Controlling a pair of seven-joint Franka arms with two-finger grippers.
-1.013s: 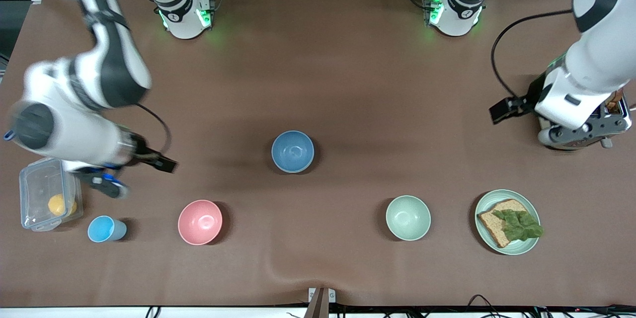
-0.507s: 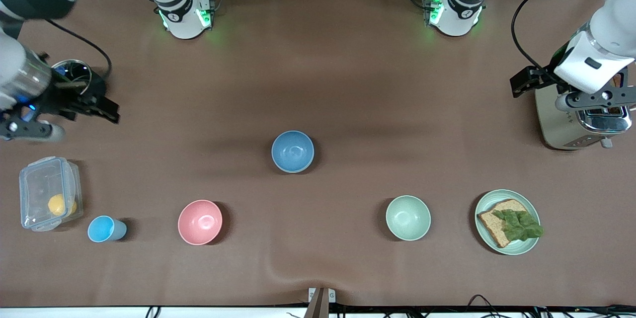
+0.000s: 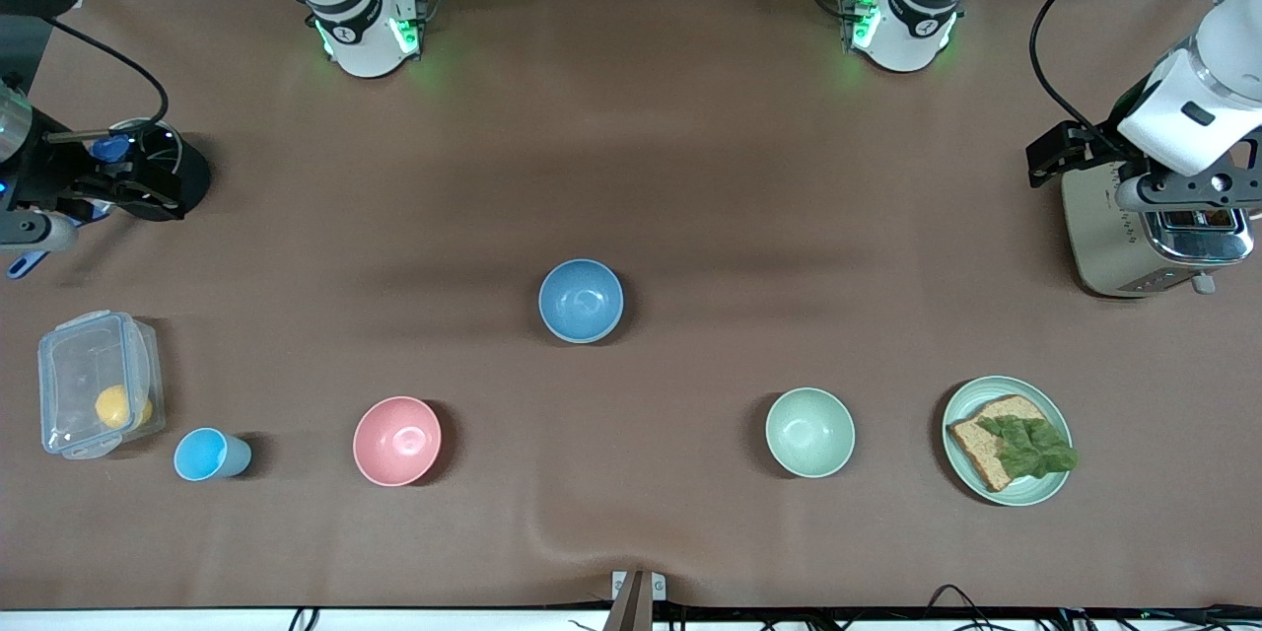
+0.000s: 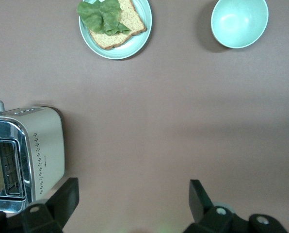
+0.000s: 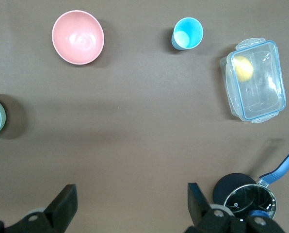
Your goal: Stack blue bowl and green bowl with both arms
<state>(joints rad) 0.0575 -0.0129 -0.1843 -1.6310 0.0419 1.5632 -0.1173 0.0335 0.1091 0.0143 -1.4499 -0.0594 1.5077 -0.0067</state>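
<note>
The round matte sky-blue bowl [image 3: 581, 301] sits upright mid-worktop; a sage-green rim shows under it in the right wrist view, so it seems nested in a second round sage-green bowl [image 5: 0, 118]. Both hands hang well apart from it with fingers spread and empty. The left hand [image 4: 130, 206] is over the cream toaster [image 3: 1144, 246] at the left arm's end. The right hand [image 5: 130, 206] is over the small dark saucepan [image 3: 148, 168] at the right arm's end.
</note>
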